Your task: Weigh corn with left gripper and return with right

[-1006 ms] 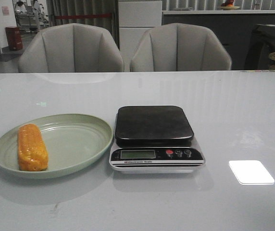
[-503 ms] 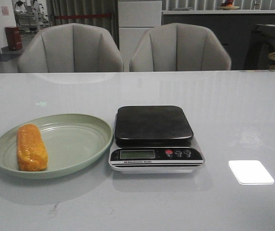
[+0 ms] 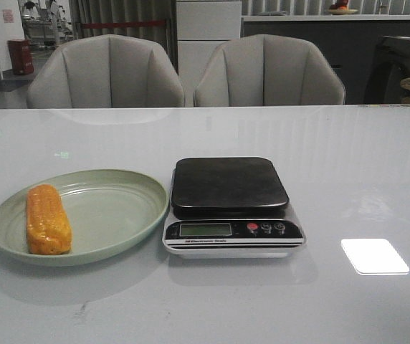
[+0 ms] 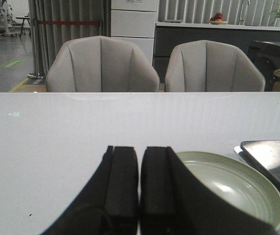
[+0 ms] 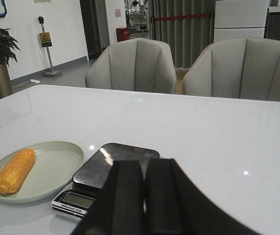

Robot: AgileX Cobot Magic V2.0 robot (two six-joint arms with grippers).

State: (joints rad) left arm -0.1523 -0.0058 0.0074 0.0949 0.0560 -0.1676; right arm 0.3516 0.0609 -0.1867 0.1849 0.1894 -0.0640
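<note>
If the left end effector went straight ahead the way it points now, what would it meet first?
Probably nothing soon: the left end effector, shut, points over bare table toward the chairs. The plate lies off to one side; depth is unclear.

Before me the glossy white desk point(image 3: 348, 165) carries two items directly: a pale green plate point(image 3: 112, 211) on my left and, just beside it, a kitchen scale point(image 3: 230, 204) with a dark platform.

Left gripper point(image 4: 139, 186) and right gripper point(image 5: 144, 196), fingers pressed together, empty.
</note>
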